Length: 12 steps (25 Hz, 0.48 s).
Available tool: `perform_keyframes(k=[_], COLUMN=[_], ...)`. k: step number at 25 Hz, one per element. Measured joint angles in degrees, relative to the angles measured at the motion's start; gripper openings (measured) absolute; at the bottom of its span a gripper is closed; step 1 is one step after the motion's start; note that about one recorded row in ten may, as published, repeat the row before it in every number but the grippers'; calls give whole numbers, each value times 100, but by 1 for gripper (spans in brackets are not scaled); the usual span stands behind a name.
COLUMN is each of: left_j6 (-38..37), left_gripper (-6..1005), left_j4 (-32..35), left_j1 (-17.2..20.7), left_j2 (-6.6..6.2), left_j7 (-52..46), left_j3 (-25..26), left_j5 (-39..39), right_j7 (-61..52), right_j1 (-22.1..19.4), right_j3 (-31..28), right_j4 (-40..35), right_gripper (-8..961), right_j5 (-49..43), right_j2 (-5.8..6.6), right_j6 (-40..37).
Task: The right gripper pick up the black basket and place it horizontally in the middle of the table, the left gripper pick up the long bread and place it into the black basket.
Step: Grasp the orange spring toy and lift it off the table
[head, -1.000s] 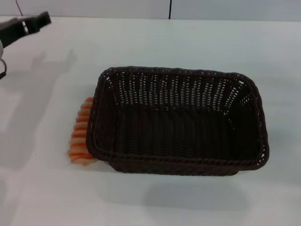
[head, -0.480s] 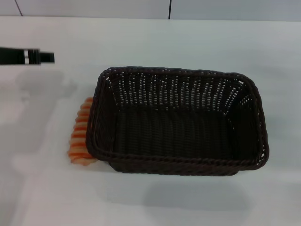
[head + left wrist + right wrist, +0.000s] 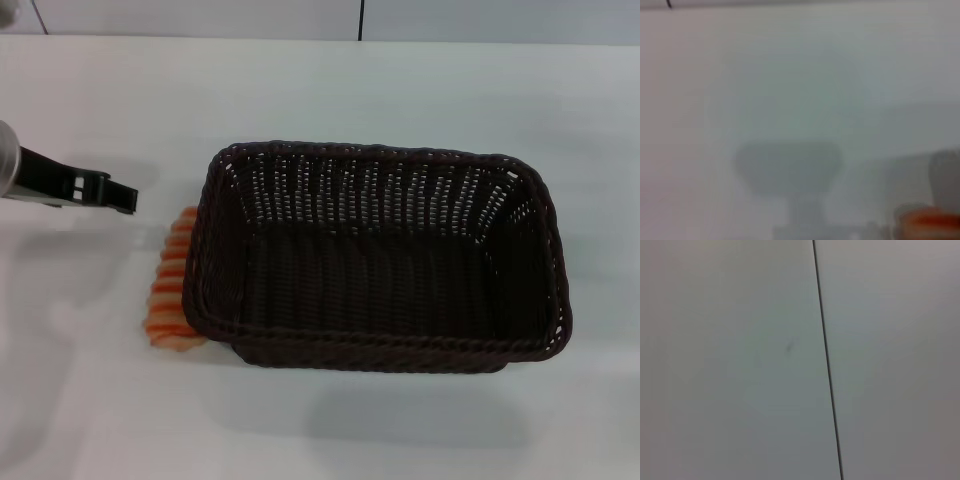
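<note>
Left gripper (image 3: 118,194) over the table (image 3: 320,90), aperture impossible to judge, nothing held; long bread (image 3: 172,290) wedged against the black basket (image 3: 380,255). Risk: fingers snagging wicker, shoving basket off-centre.

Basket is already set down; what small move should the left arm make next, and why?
Probably ease the left gripper down and nearer, onto the bread. The bread lies on the table against the basket's left wall, partly under its rim, and the gripper hangs just beyond its far end.
</note>
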State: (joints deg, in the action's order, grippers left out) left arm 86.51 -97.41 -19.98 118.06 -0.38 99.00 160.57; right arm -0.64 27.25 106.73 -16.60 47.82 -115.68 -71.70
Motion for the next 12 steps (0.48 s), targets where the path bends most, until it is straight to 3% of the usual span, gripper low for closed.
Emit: perform_keyframes(k=[12], left_j6=[290], left_gripper=[791], left_j4=[516], left_j1=[-289], left_j2=[26], left_j7=[-28], left_j3=[22], left_j5=[-546], right_j7=[2], right_j1=[9], right_j3=[-31], right_j4=[0], right_gripper=[309], right_j5=[-168], right_j2=[24], right_j6=[29])
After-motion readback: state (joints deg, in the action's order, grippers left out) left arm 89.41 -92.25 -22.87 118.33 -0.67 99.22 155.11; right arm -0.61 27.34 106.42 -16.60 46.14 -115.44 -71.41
